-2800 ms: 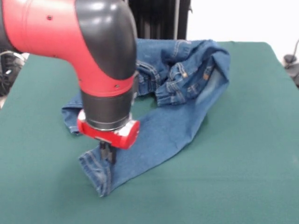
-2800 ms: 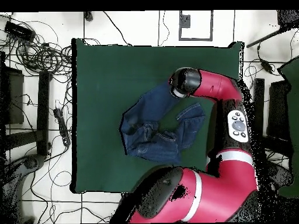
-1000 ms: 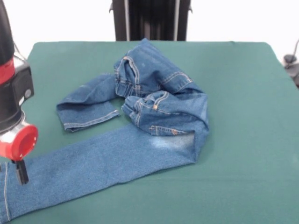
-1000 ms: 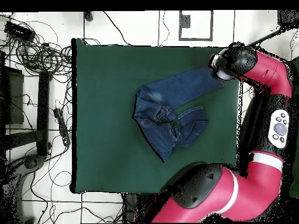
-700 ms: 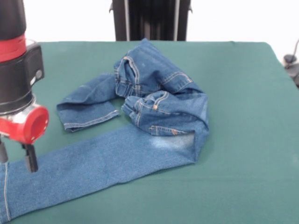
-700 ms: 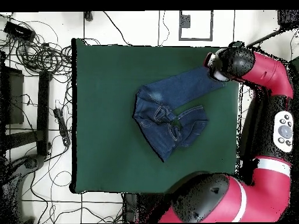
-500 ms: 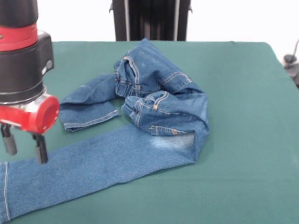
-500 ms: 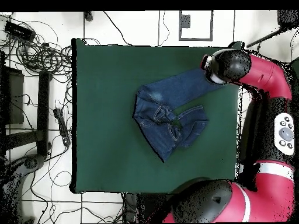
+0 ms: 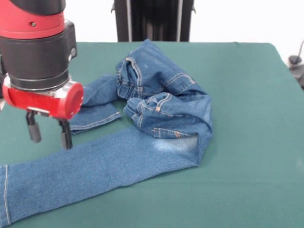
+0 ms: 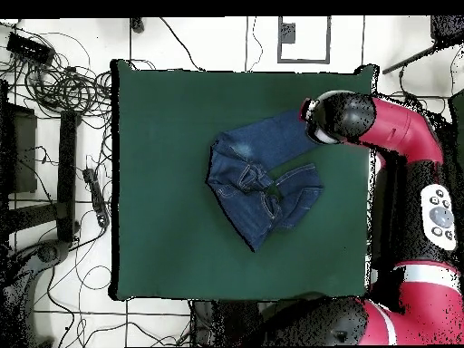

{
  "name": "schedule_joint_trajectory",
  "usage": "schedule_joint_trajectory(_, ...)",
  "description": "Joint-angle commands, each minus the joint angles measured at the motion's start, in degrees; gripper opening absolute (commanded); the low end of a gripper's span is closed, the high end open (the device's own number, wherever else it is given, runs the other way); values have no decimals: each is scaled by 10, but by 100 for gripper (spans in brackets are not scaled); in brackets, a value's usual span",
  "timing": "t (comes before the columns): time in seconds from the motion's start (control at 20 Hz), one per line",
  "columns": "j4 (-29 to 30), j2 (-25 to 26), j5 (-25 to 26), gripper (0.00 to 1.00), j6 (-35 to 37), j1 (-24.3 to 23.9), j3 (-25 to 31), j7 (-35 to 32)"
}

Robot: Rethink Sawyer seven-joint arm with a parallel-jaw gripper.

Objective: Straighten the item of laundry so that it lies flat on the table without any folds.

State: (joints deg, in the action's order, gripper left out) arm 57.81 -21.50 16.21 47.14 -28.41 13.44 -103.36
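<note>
Green table [image 9: 247, 156] fills the scene; the jeans [image 9: 156, 118] lie mid-table, bunched at the waist, one leg stretched toward the near left. Above that leg, the gripper [image 9: 47, 134] hangs spread apart, holding nothing.

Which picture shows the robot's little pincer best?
The front view: the gripper hangs open above the jeans, both black fingers plain against the green table. In the overhead view the arm's own wrist hides it.
</note>
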Motion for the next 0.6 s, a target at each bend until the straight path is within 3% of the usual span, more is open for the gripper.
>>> schedule_joint_trajectory(0.05, 173, -25, -2, 100, -43, 8, -5, -53)
schedule_joint_trajectory(0.6, 266, -41, 13, 100, -130, -6, -19, -59)
